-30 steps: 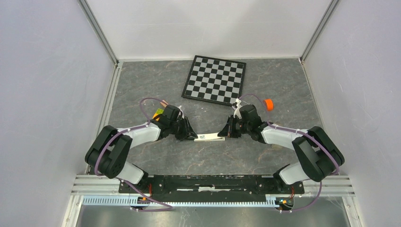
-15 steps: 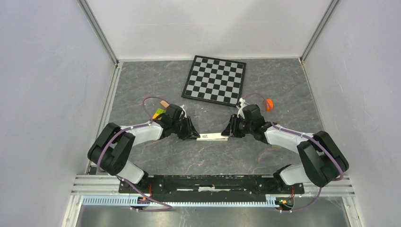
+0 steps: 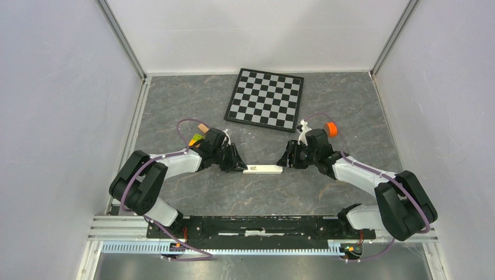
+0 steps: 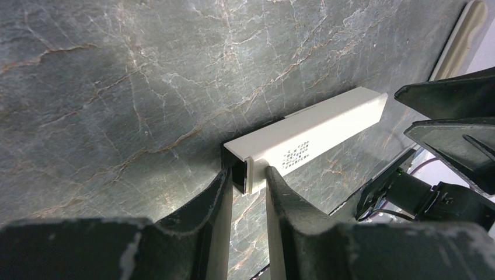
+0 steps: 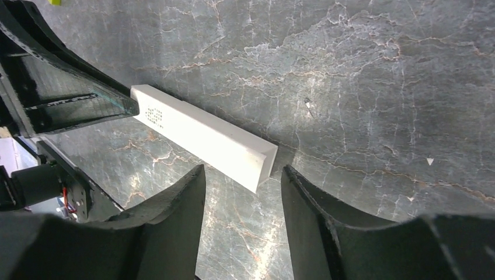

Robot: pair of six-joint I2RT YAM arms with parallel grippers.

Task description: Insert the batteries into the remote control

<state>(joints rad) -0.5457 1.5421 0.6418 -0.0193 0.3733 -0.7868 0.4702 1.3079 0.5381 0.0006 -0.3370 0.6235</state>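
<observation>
Grey marbled desk (image 3: 192, 99) inside white walls. Top view: checkerboard (image 3: 265, 98) at back, orange cap (image 3: 331, 129) beside the right arm, remote control (image 3: 264, 169) spanning the gap between left tool (image 3: 238, 165) and right tool (image 3: 284, 161). Batteries not made out, and a yellow-green scrap (image 3: 195, 139) behind the left wrist is too small to identify. Left wrist view: both fingers (image 4: 217, 198) pinch the remote's near end in a narrow grip. Only its pale back and printed label show; the buttons are hidden. Right wrist view: jaws wide, fingers (image 5: 187, 198) either side of the far end, no contact visible.
</observation>
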